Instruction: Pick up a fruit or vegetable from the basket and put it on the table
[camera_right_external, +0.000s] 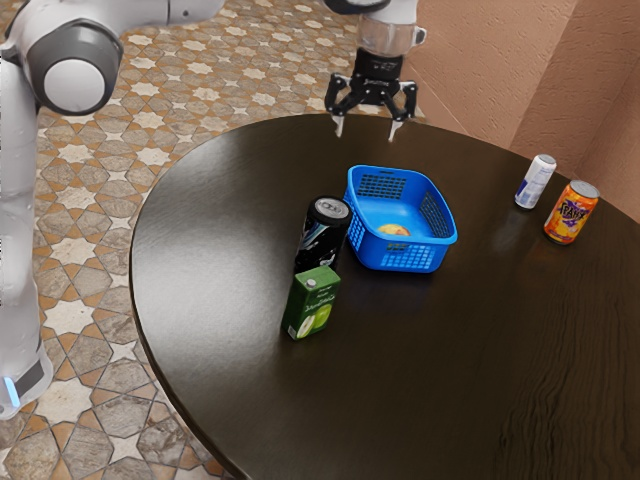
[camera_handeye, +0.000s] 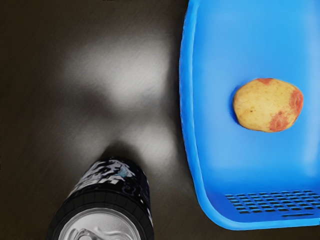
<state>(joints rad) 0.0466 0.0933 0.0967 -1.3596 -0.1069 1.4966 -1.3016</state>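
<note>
potato (camera_handeye: 268, 105) in basket (camera_right_external: 403, 257), long axis roughly square to rim (camera_handeye: 187, 100) beside black can (camera_right_external: 321, 238); jaws wide.

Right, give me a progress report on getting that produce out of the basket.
Done: nothing visible; the potato-like item lies inside the blue basket. In hand: nothing; the gripper is open, empty and clear of the basket. Left: reach in, grip it, lift it out and set it on the table.

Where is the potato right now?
In both views, the potato lies on the floor of the blue basket; in the exterior view, the black can stands just outside that basket, toward the view's left.
</note>
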